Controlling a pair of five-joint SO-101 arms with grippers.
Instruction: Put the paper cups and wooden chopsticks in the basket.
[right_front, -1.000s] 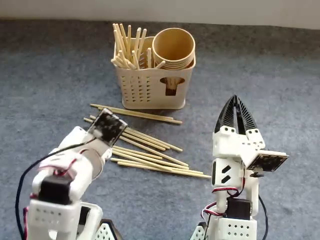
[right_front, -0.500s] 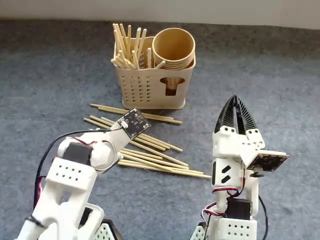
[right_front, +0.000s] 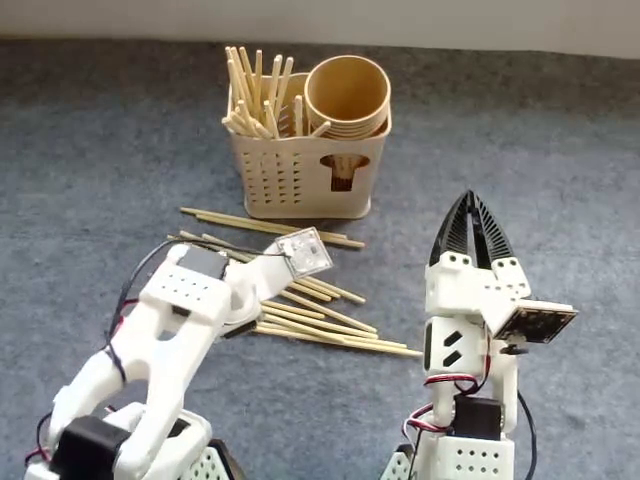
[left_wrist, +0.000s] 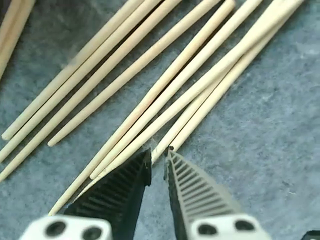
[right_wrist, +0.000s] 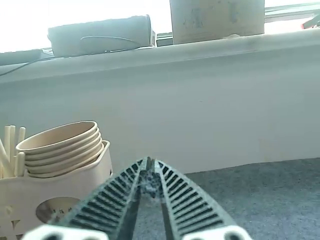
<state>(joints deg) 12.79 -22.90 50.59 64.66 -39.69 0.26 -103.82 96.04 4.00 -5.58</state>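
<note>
As the left gripper (left_wrist: 157, 152) hung tip-down over the loose chopsticks (left_wrist: 200, 75), its jaws were parted by only a slit. The end of one stick lay at their mouth with nothing yet clamped, and the gap was apparently narrowed to take a single stick. The left arm (right_front: 190, 310) leaned in from 7 o'clock across the scattered pile, which lay mid-table at 6 o'clock from the basket (right_front: 290, 180). The basket stood at 12 o'clock, with stacked paper cups (right_front: 347, 95) nested in its 3 o'clock half and upright chopsticks (right_front: 255, 90) in its 9 o'clock half, so the cups looked done. The right gripper (right_front: 470, 205), clenched on nothing, stood raised at 5 o'clock, probably parked clear. Grey cloth (right_front: 90, 150) covered the table. Beyond it, at 12 o'clock, a pale wall (right_wrist: 225, 110) rose to a ledge (right_wrist: 200, 50).
</note>
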